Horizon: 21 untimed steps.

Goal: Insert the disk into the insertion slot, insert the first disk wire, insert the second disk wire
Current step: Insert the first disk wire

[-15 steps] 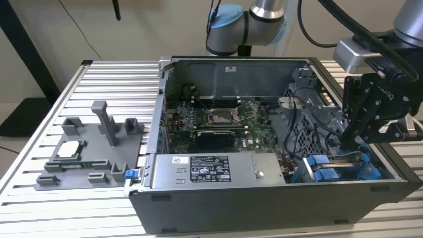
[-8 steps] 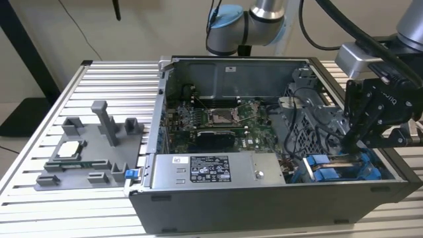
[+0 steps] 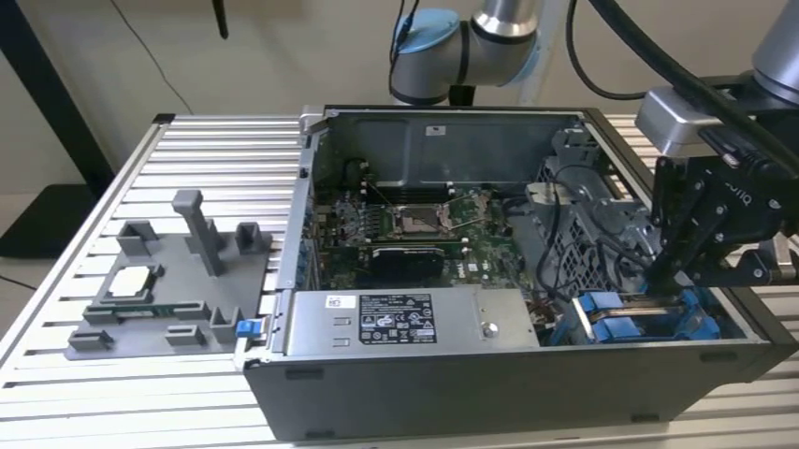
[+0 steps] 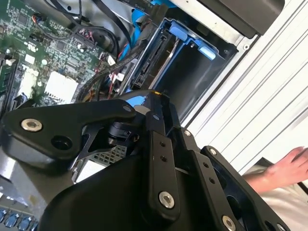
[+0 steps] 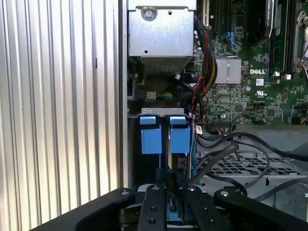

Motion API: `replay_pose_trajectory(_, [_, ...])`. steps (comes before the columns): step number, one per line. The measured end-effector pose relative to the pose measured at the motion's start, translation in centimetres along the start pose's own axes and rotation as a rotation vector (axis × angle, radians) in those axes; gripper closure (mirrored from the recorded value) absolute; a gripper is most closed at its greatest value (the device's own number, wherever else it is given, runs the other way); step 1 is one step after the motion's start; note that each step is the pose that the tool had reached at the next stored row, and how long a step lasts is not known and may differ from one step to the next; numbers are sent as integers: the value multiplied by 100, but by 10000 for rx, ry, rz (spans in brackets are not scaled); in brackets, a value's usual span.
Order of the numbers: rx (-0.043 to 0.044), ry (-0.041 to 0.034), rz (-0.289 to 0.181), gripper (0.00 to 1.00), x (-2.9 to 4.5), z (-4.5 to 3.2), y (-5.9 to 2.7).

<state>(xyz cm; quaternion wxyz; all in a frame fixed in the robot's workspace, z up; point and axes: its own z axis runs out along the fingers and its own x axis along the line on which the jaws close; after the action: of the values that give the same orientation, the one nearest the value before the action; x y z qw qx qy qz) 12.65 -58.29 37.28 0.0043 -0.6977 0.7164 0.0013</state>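
Observation:
The disk [image 4: 156, 50], in its blue carrier, sits inside the insertion slot [image 4: 219, 55] at the case's front corner on the exterior view's right. The carrier's two blue tabs [image 5: 151, 134] stick out of the bay, and they also show in the exterior view [image 3: 612, 323]. My black gripper [image 3: 661, 276] hangs just above the bay, at the disk's connector end. Its fingers [image 5: 163, 180] are pressed close together on a thin dark plug with a bit of blue and yellow beside it, apparently a disk wire [image 4: 158, 92].
Loose black cables [image 3: 587, 248] loop between the motherboard [image 3: 413, 224] and the bay. The silver power-supply box [image 3: 387, 323] lies along the case front. A grey parts tray [image 3: 163, 281] stands on the slatted table. A person's hand [image 4: 288, 168] rests beside the case.

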Motion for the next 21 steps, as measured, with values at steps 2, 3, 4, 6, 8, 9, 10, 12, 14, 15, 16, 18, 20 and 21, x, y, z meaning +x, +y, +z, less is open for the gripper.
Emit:
replay_pose_trajectory(2, [-6, 0, 6, 100, 5, 6, 0])
replay_pose_trajectory(3, [-9, 1, 8, 100, 7, 7, 0])
replay_pose_trajectory(4, [-11, 2, 9, 100, 7, 7, 0])
replay_pose_trajectory(6, [-11, 3, 10, 100, 8, 7, 0])
replay_pose_trajectory(8, [-11, 1, 10, 100, 8, 8, -1])
replay_pose_trajectory(9, [-11, 2, 10, 100, 8, 8, -1])
replay_pose_trajectory(10, [-11, 2, 10, 100, 8, 8, 0])
replay_pose_trajectory(12, [-11, 1, 10, 100, 11, 13, -1])
replay_pose_trajectory(14, [-12, 2, 11, 100, 19, 20, 0])
replay_pose_trajectory(15, [-17, 3, 12, 100, 25, 25, -1])
replay_pose_trajectory(16, [-24, 0, 12, 100, 30, 32, -2])
replay_pose_trajectory(18, [-29, -8, 12, 100, 37, 44, -6])
replay_pose_trajectory(20, [-31, -33, 11, 100, 45, 62, -20])
replay_pose_trajectory(21, [-34, -62, 13, 100, 47, 71, -33])
